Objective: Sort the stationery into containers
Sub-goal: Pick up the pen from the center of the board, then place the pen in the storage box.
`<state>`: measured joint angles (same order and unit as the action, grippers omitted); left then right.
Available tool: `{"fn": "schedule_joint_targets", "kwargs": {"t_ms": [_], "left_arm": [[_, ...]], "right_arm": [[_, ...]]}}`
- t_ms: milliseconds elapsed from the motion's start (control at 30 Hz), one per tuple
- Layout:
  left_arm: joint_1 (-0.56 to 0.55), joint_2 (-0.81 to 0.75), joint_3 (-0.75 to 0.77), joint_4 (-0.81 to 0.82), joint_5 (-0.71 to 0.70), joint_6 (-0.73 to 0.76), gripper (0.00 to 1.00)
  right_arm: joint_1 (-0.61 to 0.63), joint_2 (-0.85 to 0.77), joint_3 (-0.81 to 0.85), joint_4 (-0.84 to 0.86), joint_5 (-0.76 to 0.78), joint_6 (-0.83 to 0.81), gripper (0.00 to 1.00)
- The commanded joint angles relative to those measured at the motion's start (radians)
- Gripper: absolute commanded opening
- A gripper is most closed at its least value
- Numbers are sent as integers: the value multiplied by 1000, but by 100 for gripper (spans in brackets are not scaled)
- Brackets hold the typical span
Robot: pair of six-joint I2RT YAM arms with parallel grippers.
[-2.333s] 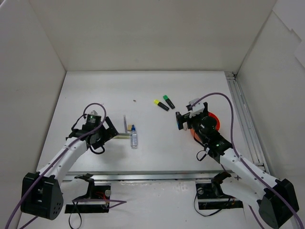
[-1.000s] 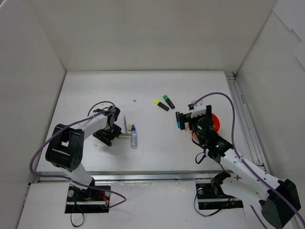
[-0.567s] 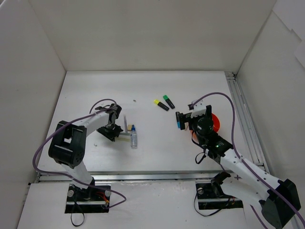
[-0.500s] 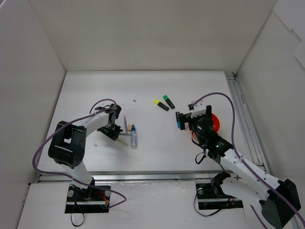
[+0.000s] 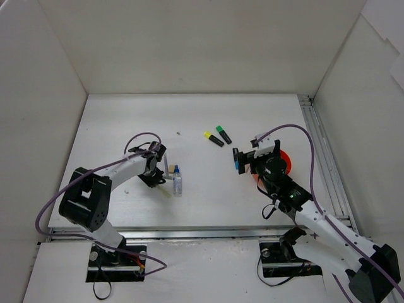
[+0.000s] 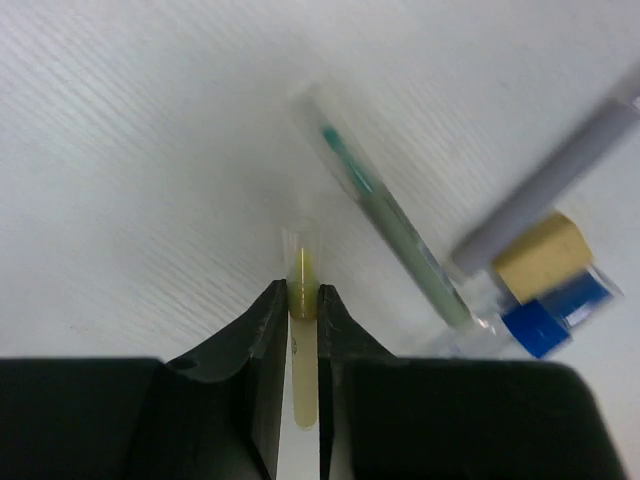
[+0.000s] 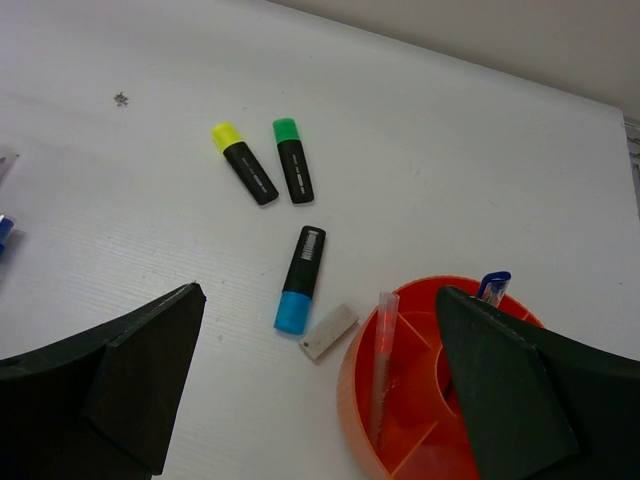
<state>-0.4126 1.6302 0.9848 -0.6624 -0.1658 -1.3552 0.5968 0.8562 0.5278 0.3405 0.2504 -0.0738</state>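
table: white, walled in on three sides [image 5: 113,126]
beside the strip: clear pen with a green core [image 6: 385,215] lies just to its right, slanting away; it looks apart from the strip, though the gap is thin
further right: grey pen [image 6: 550,175], tan block [image 6: 540,258] and blue-capped clear tube [image 6: 545,322] are bunched together, touching or overlapping
what blocks the view: not the black fingers [image 6: 265,340], the strip's near half shows between them; from overhead the left wrist hides most of it
left pincer: [image 6: 302,305] narrow, both fingers pinched on the pale strip [image 6: 302,262]
right pincer: [image 7: 318,300] spread wide with nothing between the fingers, over the right side of the table by the pot
under the right pincer: blue-capped highlighter [image 7: 302,262], white eraser [image 7: 328,332] just beside the pot rim, yellow-capped highlighter [image 7: 245,163] and green-capped highlighter [image 7: 293,160] side by side further out
pot: orange-red, round, divided inside [image 7: 400,440]; a thin red pen [image 7: 383,350] leans in one section, and a blue pen top [image 7: 492,288] shows at the far side
strip look: thin, clear-edged, pale yellow inside, with a squared far end
strip place: left-centre of the table, left of the pen cluster; cannot tell whether it is lifted or lying on the surface
strip axis: long axis in line with the fingers, free end pointing straight out past the fingertips
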Motion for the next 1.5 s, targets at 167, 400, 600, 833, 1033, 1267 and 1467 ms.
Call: {"fn": "schedule_joint_targets", "kwargs": {"t_ms": [167, 400, 600, 833, 1033, 1267, 1467], "left_arm": [[-127, -340, -43, 301, -63, 507, 0], [-169, -553, -195, 655, 296, 912, 0], [-236, -552, -147, 655, 558, 1151, 0], [-282, -512, -98, 641, 629, 1252, 0], [-302, -494, -72, 639, 578, 1259, 0], [-313, -448, -31, 627, 545, 1249, 0], [-322, -429, -29, 635, 529, 1233, 0]], "right_arm": [[6, -39, 63, 17, -123, 57, 98], [8, -8, 60, 150, -338, 234, 98], [11, 76, 81, 274, -529, 377, 98], [8, 228, 161, 298, -715, 538, 98], [26, 335, 181, 295, -740, 672, 91], [72, 425, 225, 295, -700, 698, 78], [103, 431, 225, 295, -614, 684, 45]]}}
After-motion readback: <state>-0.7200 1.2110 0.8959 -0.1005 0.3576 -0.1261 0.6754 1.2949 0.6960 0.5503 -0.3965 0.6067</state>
